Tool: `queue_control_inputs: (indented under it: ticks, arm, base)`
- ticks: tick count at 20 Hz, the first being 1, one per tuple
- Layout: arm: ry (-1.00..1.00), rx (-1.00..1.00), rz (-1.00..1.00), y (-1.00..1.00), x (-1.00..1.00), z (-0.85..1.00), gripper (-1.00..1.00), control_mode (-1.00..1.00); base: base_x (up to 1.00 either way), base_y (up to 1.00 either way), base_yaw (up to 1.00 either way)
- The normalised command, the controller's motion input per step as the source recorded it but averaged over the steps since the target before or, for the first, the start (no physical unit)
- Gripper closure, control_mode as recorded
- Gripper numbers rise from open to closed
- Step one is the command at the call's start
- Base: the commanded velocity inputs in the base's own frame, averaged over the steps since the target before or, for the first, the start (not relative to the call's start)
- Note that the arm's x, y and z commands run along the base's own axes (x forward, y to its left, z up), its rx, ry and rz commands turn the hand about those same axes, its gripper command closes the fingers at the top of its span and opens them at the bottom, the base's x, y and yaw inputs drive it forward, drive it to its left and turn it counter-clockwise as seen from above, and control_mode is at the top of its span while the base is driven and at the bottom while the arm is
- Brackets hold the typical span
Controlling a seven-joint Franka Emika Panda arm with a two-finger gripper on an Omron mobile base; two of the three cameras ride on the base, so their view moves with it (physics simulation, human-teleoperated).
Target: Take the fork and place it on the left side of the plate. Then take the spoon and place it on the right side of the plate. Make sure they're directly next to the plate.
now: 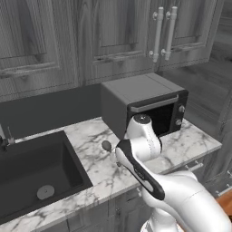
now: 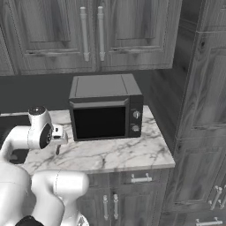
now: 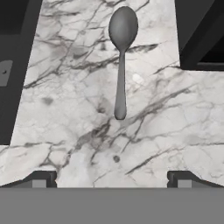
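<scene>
with its jaws spread wide and nothing between them, the gripper [image 3: 112, 178] hangs above bare marble counter [image 3: 166, 131], its two dark fingertips [image 3: 41, 178] low in the hand view; just ahead of them lies the spoon [image 3: 120, 57], flat on the counter, handle end toward the gripper and bowl pointing away, set between the sink [image 3: 13, 70] on one side and the microwave [image 3: 201, 35] on the other; in the left base view the spoon's bowl [image 1: 106, 145] peeks out beside the arm, between the sink [image 1: 31, 172] and the microwave [image 1: 145, 106]; judging by this, the step in hand is the spoon half of the task, at the approach stage, with the spoon not yet touched; the next move calls for easing forward and down until the fingers straddle the thin handle, then closing on it, which wants care as the handle is slim and lies flat on hard stone, so it could slip or skid; where the plate and fork lie i cannot tell from these views; farther back, the microwave [image 2: 106, 108] shows two knobs and a dark door, and behind it stand wood-grain cabinets [image 2: 92, 31] with bar handles; no brand, label or writing is readable anywhere.
</scene>
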Motion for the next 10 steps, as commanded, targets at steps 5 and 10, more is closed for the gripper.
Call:
queue_control_inputs:
  ticks: [5, 10]
  arm:
    - [0.02, -0.02, 0.0, 0.1, 0.22, -0.28, -1.0, -1.0]
    - [0.0, -0.02, 0.0, 0.14, 0.22, -0.25, -1.0, -1.0]
  base:
    - [0.0, 0.0, 0.0]
    - [0.0, 0.0, 0.0]
